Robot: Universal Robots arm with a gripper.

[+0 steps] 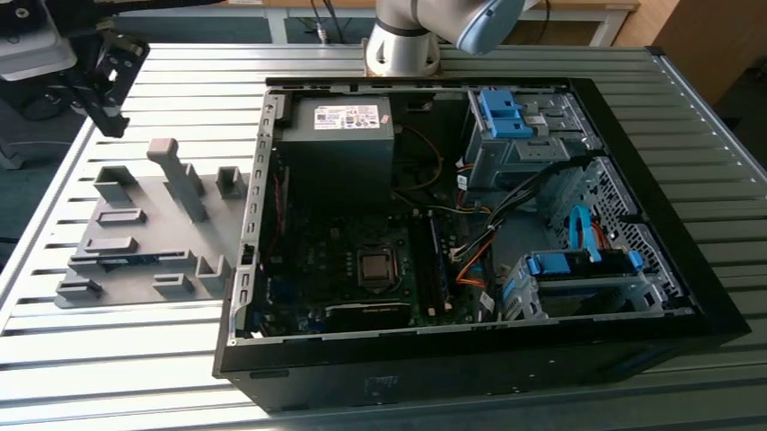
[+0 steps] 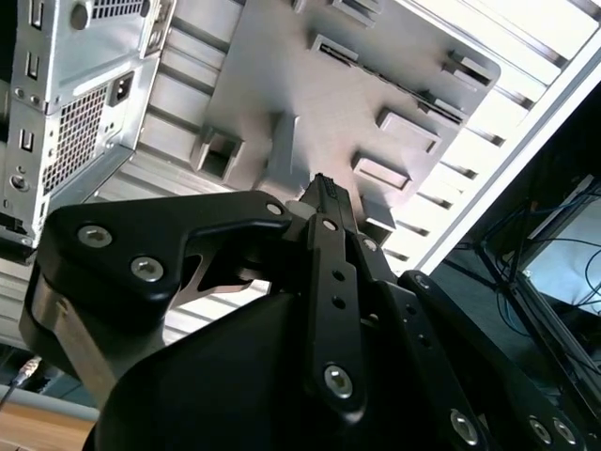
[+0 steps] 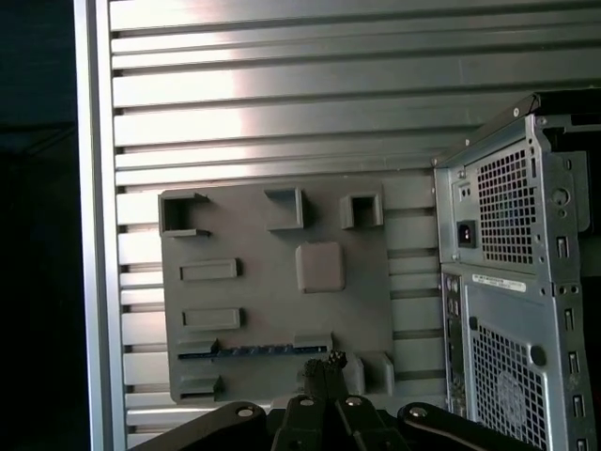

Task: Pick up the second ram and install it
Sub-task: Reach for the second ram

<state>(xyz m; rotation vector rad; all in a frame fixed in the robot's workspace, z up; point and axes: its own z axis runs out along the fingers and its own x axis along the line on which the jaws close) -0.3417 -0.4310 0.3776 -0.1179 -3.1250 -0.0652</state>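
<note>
Second ram [image 3: 258, 349] lies flat in a slot of the grey holder plate [image 3: 263, 291], which sits on the ribbed metal tabletop [image 1: 120, 359] just beside the open computer case [image 1: 480, 373]. The robot arm's jaws, clenched on nothing, hang above the plate, apart from the strip.

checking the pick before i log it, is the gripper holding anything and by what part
Nothing is held. The gripper is shut with nothing in it, clear of the holder, and the ram lies in a slot of that holder.
</note>
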